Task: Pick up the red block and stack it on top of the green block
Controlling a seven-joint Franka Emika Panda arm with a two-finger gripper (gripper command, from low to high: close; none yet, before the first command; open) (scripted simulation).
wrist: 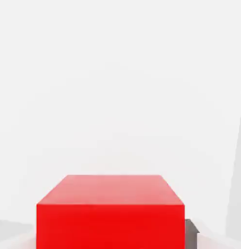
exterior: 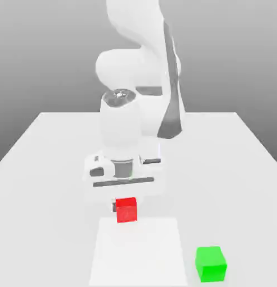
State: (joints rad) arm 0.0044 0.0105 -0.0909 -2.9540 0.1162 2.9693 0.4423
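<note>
Green block point(exterior: 210, 263) nearest, apart from red block point(exterior: 126, 210) — clamped in down-pointing jaws, arm folded above

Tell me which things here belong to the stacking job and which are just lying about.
Belong to the job:
small bright red cube, at the gripper
small bright green cube, apart, toward the exterior view's right

Just there:
flat white square sheet
white table

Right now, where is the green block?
In the exterior view, the green block sits on the white table at lower right, apart from the red block under the gripper.
</note>
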